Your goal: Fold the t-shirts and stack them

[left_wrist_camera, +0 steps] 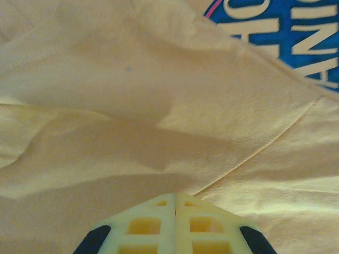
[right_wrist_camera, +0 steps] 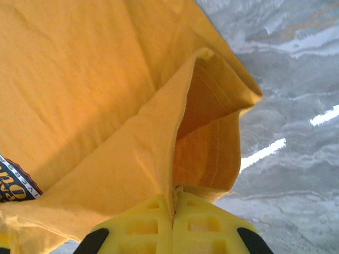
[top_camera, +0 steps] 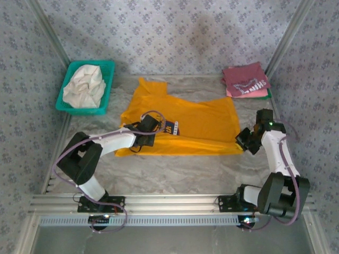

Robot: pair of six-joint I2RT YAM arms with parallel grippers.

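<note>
On the marbled table (top_camera: 175, 174) we see the mustard t-shirt (top_camera: 201, 124) spread mid-table; the left arm (top_camera: 114, 142) stretches across it, left fingers (left_wrist_camera: 140, 227) clenched on cloth, the right arm (top_camera: 275, 151) bent, right fingers (right_wrist_camera: 206, 225) pinching its hem corner.

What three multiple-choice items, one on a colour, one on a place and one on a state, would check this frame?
1. The basket is: A) red; B) teal; C) black.
2. The folded maroon t-shirt lies: A) in the basket; B) beside the arm bases; C) on the pink t-shirt, far right.
3. The right gripper is: A) shut on the mustard-yellow t-shirt's edge; B) open over bare table; C) shut on the maroon t-shirt.
Answers: 1 B, its walls are teal. 2 C, pink fabric shows beneath it. 3 A, the right wrist view shows fabric pinched in its closed jaws.
</note>
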